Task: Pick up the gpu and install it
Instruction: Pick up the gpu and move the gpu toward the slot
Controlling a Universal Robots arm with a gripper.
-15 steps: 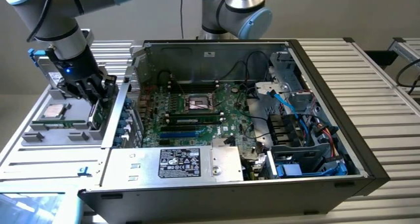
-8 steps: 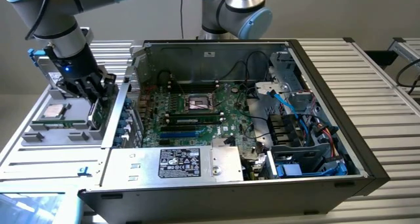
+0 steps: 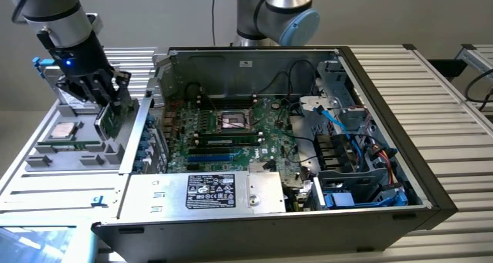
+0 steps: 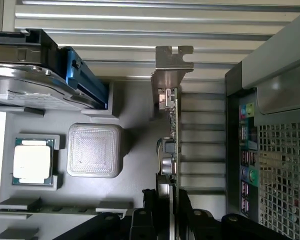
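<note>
Green-edged gpu (image 4: 171, 125) stands clamped in the claw (image 4: 166, 200) over the grey tray (image 3: 46, 159), so grasping looks done, while seating it on the motherboard (image 3: 269, 116) is left to do.

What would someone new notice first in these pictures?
The open computer case in the middle, its green motherboard and cables exposed. At the exterior view's left, the gripper grips a graphics card on edge over a grey parts tray.
</note>
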